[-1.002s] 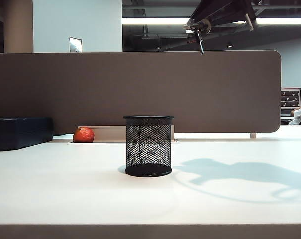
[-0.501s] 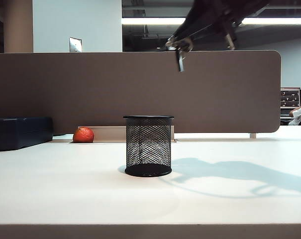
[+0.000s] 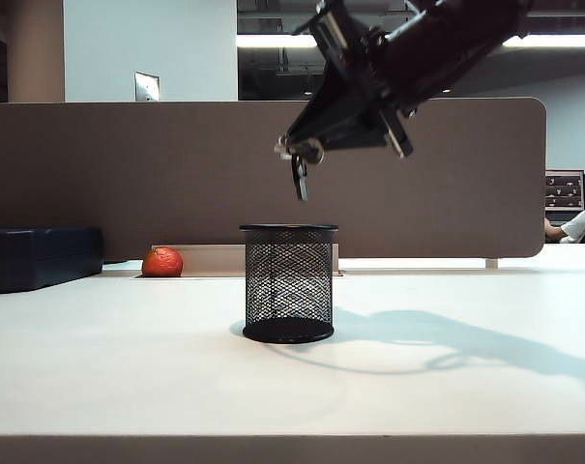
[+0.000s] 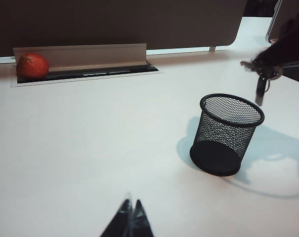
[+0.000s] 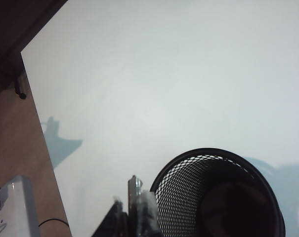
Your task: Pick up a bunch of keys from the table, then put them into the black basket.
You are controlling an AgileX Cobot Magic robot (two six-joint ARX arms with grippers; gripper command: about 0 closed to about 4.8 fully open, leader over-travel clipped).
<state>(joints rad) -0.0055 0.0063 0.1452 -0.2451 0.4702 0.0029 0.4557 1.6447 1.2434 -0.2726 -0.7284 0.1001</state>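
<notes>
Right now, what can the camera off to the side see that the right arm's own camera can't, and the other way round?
Only the exterior view shows the orange-red fruit and dark blue box at the back left.

Only the right wrist view looks down into the basket's open mouth to its dark floor.

Both show the basket upright on the white table and the keys held in the shut right end effector. The left end effector, shut, appears in neither.

A brown partition panel (image 3: pixel 176 174) backs the desk beneath a ceiling strip light (image 3: pixel 282 41)
</notes>
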